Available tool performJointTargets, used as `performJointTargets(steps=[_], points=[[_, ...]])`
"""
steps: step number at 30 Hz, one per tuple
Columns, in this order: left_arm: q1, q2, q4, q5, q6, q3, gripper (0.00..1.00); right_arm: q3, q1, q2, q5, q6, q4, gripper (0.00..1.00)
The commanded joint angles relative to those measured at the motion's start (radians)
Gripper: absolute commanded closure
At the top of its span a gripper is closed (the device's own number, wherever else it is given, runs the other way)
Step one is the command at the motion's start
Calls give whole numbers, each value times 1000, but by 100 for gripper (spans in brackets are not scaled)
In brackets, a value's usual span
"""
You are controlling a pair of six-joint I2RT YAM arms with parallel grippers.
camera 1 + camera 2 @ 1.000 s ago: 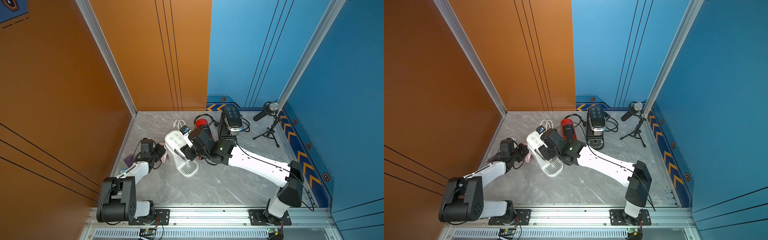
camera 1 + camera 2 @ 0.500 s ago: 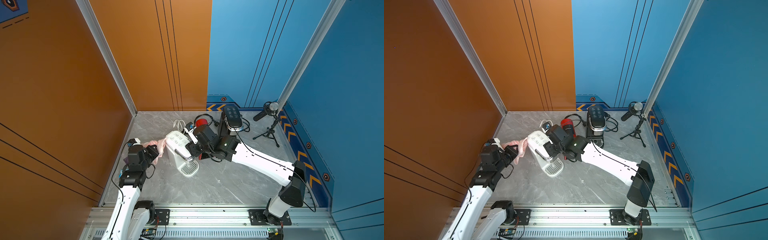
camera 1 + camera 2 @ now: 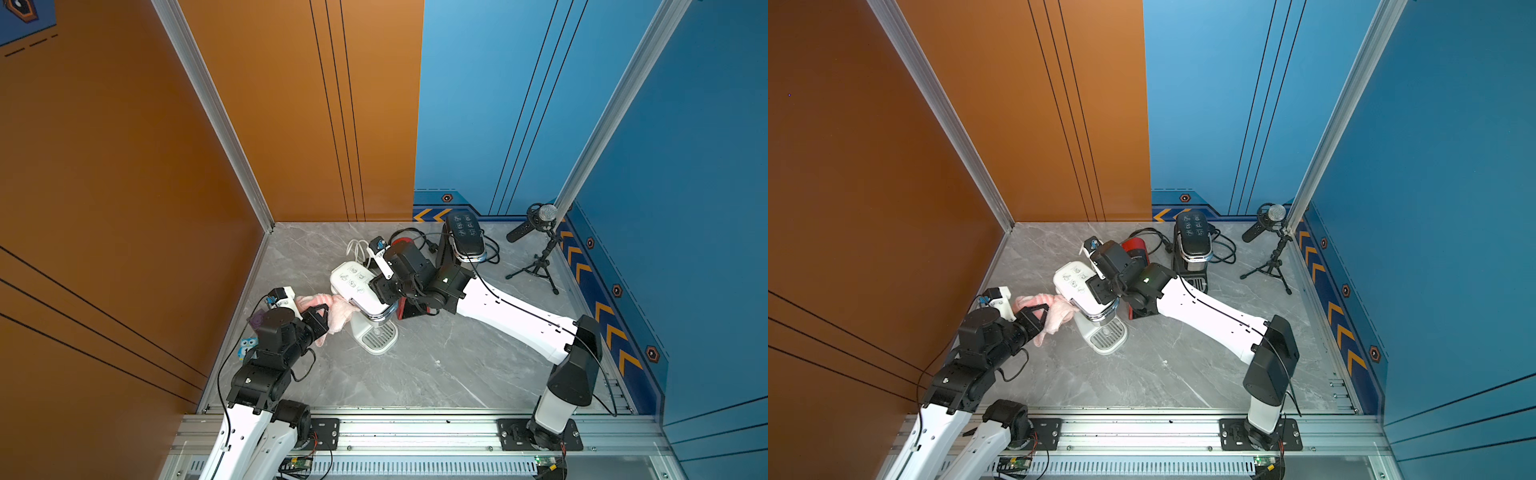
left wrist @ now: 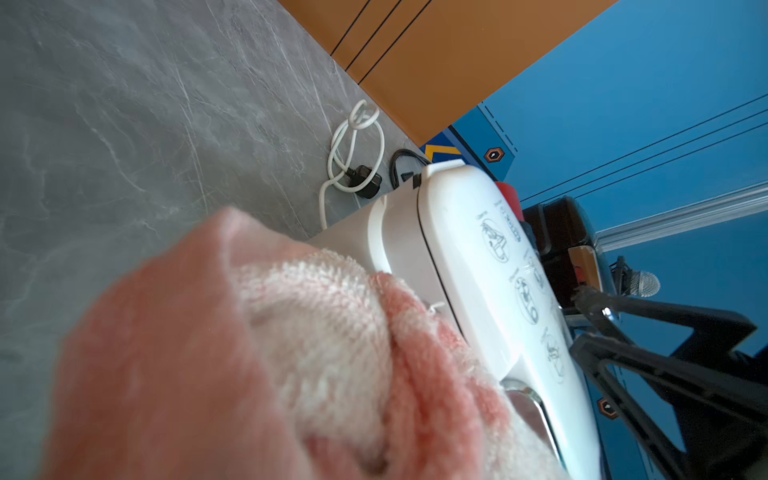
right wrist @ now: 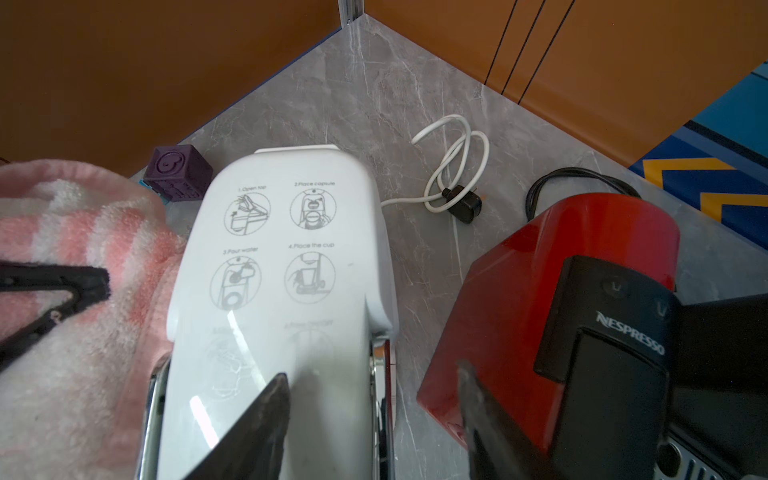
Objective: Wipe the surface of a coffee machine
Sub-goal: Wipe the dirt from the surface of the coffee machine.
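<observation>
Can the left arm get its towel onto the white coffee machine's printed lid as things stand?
Probably yes. The left gripper holds the pink towel against the side of the white coffee machine. Most of the lid is bare; the right gripper, open, sits only over its front end.

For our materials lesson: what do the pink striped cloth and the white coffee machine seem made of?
Pink striped cloth: likely terry towelling, matt, with fuzzy looped pile. White coffee machine: probably moulded plastic, glossy, with light reflections on its top.

A robotics lab cell: orange panels, blue panels, a grey tabletop, an aluminium mounting rail.
</observation>
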Motion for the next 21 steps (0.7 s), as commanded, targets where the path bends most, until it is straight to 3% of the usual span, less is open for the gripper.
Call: performJointTargets(steps=[1, 8, 14, 21], points=[[-29, 71, 22, -54, 56, -33, 100, 0, -5, 59, -20, -18, -62, 37], [-41, 124, 128, -116, 28, -182, 100, -42, 10, 48, -26, 17, -67, 39], [-36, 237, 401, -93, -11, -349, 100, -86, 40, 27, -37, 19, -65, 40], [-37, 498, 539, -97, 24, -307, 100, -96, 56, 24, -49, 19, -65, 40]])
